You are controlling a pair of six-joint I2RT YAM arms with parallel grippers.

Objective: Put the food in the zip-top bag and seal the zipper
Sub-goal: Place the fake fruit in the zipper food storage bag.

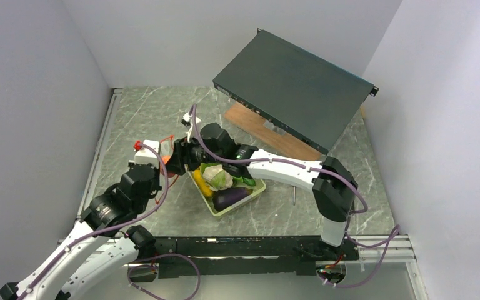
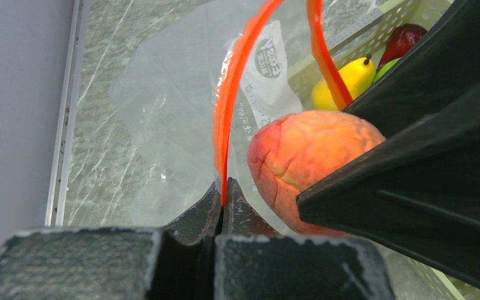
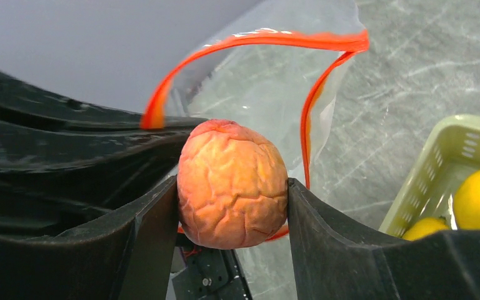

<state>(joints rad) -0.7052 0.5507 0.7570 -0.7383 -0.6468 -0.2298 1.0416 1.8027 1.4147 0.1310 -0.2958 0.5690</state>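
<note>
My right gripper [image 3: 232, 187] is shut on the orange peach [image 3: 232, 184] and holds it at the open mouth of the clear zip-top bag [image 3: 269, 87]. The red-orange zipper [image 3: 275, 39] loops round behind and under the peach. My left gripper [image 2: 224, 197] is shut on one side of the zipper [image 2: 228, 106] and holds the bag [image 2: 162, 112] up beside the peach [image 2: 306, 162]. In the top view both grippers meet at the bag [image 1: 167, 149], left of the basket. Cauliflower [image 1: 217, 177], eggplant [image 1: 231, 198] and corn [image 1: 203, 184] lie in the basket.
The pale green basket [image 1: 257, 187] stands right of the bag, under the right arm. A flat black device [image 1: 294, 94] leans over a wooden board [image 1: 250, 119] at the back. A red plug [image 1: 139, 145] sits on the left wrist. Grey walls stand on both sides.
</note>
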